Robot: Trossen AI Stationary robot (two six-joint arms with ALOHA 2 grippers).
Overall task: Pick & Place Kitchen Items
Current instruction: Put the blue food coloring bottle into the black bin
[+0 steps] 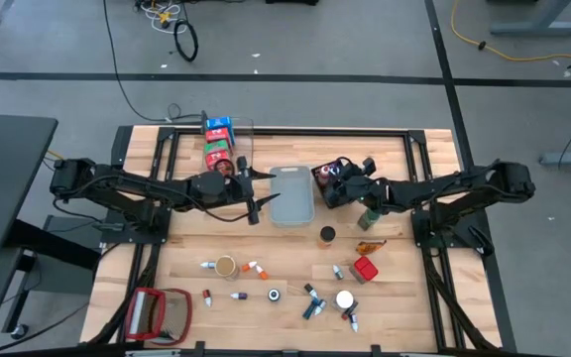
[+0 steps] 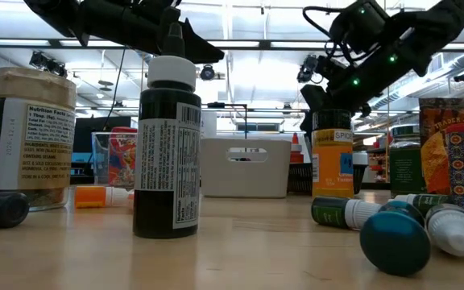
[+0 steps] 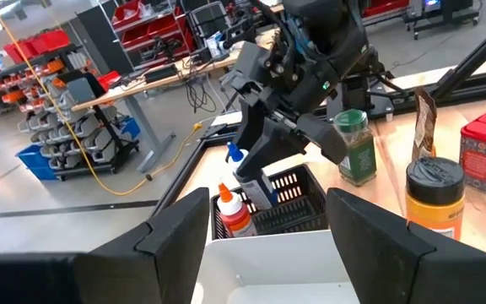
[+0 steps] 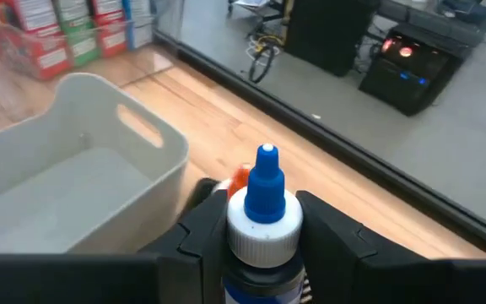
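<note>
Small bottles and jars lie scattered along the table's near edge. Left gripper (image 1: 254, 191), jaws spread and empty, hovers left of the grey plastic bin (image 1: 291, 195). Right gripper (image 4: 264, 221) clamps an upright blue-capped dark bottle (image 4: 264, 211) over the black slatted basket (image 3: 287, 203), nearer it.

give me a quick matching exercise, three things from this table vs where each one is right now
Things:
1. blue-tipped bottle
2. red tin
3. cartons

Places:
A. on the bare tabletop
B. in the clear bin
C. held in the right gripper above the black bin

Pairs: 1-C, 2-A, 3-B
</note>
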